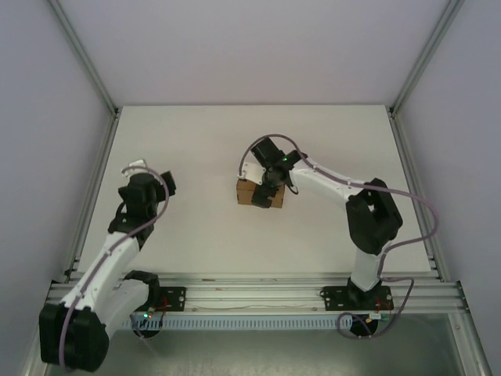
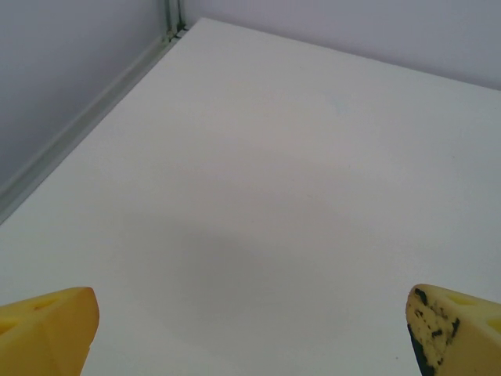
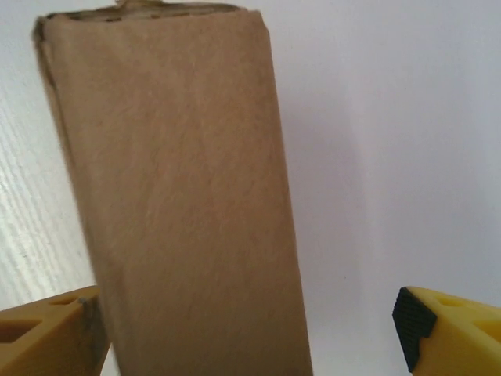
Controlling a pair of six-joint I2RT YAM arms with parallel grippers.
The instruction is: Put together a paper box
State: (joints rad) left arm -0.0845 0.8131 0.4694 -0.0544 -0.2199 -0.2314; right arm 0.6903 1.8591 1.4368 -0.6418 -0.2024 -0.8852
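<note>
White table [image 1: 196,235] with paper box [image 3: 180,196], seemingly folded shut. Right pincer [image 3: 250,333] straddles it unclenched; left pincer [image 2: 250,333] spread, empty. Next, probably checking flaps.

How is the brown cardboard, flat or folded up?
Folded up. The paper box is a small brown block on the table, with no flaps spread out.

Your left arm [image 1: 102,270] leans out to the left, left fingers [image 2: 47,333] spread wide. Your right arm [image 1: 344,192] reaches in toward the middle, right fingers [image 3: 450,325] parted.
</note>
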